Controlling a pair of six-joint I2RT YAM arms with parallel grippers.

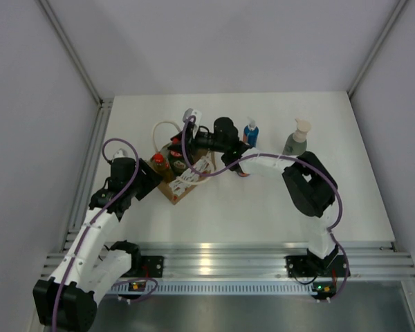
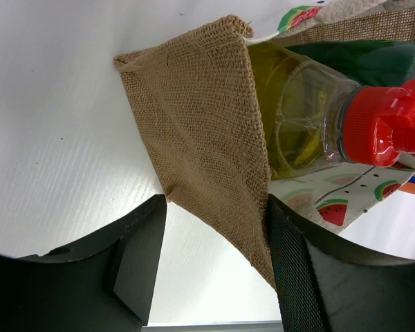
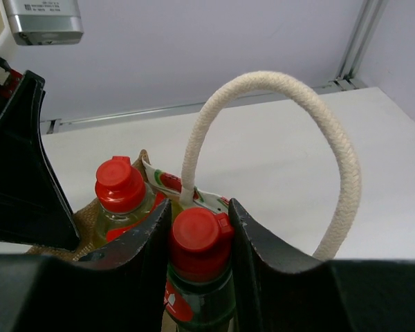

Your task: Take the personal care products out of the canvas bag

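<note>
- My right gripper [image 3: 199, 209] is closed on the red cap of the dark green bottle [image 3: 200, 294]. That bottle stands in the bag [image 2: 194, 124], just beside the yellow bottle [image 3: 121, 190]. I have only the cap, not the body. If the pinch is shallow, the bottle may slide out or swing as I lift.
- My left gripper [image 2: 214, 204] is open, with its fingers either side of a corner of the bag, gripping nothing. With the bag unheld, a bottle that rubs the cloth on the way out could drag the whole bag up or topple it.
- The rope handle [image 3: 277, 86] loops up right behind the cap and comes down beside one of my right fingers. A careless pull could catch it, and the bag would rise with the bottle.
- Pulling the green bottle may tip the yellow one, or spill it out if the bag leans.
- The blue bottle [image 1: 250, 131] and the pump bottle [image 1: 297, 138] stand upright on the table [image 1: 263, 207], out of the bag. The blue one is just beside my right arm, so swinging the green bottle across could knock either one down.
- My two grippers are near each other at the bag, so a hasty move by either risks a bump.
</note>
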